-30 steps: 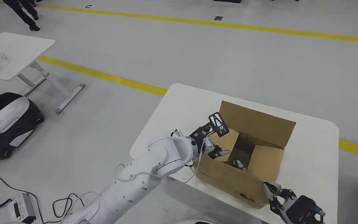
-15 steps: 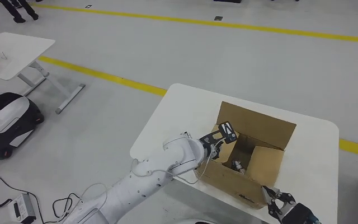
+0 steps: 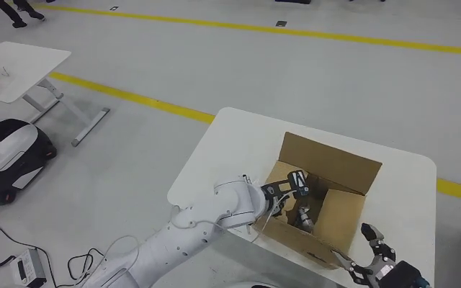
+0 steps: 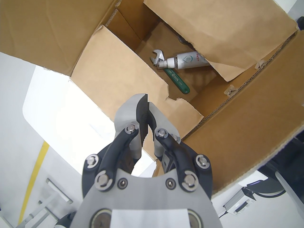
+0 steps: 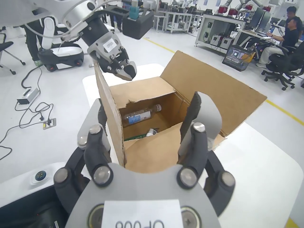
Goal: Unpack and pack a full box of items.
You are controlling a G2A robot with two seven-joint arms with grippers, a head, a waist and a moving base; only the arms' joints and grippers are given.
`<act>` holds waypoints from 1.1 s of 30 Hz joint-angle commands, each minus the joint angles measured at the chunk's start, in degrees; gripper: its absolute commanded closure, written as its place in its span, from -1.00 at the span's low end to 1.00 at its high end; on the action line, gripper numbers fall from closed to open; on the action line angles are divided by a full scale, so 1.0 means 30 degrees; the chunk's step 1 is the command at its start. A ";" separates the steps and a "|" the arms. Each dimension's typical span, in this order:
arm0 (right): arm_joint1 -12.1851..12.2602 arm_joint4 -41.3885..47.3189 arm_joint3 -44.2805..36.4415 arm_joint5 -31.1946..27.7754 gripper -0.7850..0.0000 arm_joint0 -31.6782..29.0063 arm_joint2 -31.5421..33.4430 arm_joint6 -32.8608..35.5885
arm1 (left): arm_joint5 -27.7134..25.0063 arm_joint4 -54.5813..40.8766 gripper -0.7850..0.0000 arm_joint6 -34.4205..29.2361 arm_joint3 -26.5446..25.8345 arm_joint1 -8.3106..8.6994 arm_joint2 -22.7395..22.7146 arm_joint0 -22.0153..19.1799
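The cardboard box (image 3: 338, 164) stands on the right half of the white table (image 3: 230, 147), close to its near edge, with all its flaps open. The far flap stands upright, and a side flap leans inward over the opening.

The left gripper (image 4: 145, 99) hangs just above the box's left side, over a torn-edged flap, and touches nothing. Its fingers are pressed together and hold nothing.

On the box floor lies a wrench (image 4: 174, 78) with a green handle and a bare metal head. A white tube (image 4: 187, 60) lies across it near the head, its far end hidden under the leaning flap. From the right wrist view, a clear bottle (image 5: 139, 117) with a blue label lies on its side against the inner wall.

The right gripper (image 5: 148, 98) is at the box's near right corner, by the table's near edge. Its fingers are spread wide, and an upright cardboard flap passes between them, close to one finger; whether it touches that finger cannot be told.
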 commanded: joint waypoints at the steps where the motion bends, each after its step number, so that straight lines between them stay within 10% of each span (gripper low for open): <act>1: 0.0025 0.1149 0.0008 -0.0317 -1.00 -0.0190 0.0540 -0.0057 | -0.0157 0.0014 0.92 -0.0159 -0.0218 0.0029 -0.0027 0.0107; 8: 0.0078 0.6329 0.0355 -0.1248 -0.82 -0.0645 0.2394 0.0446 | -0.1148 -0.0130 0.81 -0.0675 -0.1042 0.0128 0.0187 0.0574; 12: 0.0107 0.9467 0.0850 -0.0907 0.16 -0.0471 0.2856 0.2442 | -0.1566 -0.0311 0.67 -0.0817 -0.1451 0.0209 0.0234 0.0999; 19: 0.0088 1.2221 0.1465 0.0356 0.83 0.0161 0.2187 0.5692 | -0.2326 -0.0978 0.44 -0.1063 -0.1730 0.0426 0.0027 0.1912; 33: 0.0019 1.3498 0.2830 0.0381 0.82 0.1073 0.1242 0.7417 | -0.3212 -0.0995 1.00 -0.0825 -0.1229 0.0671 0.0522 0.2862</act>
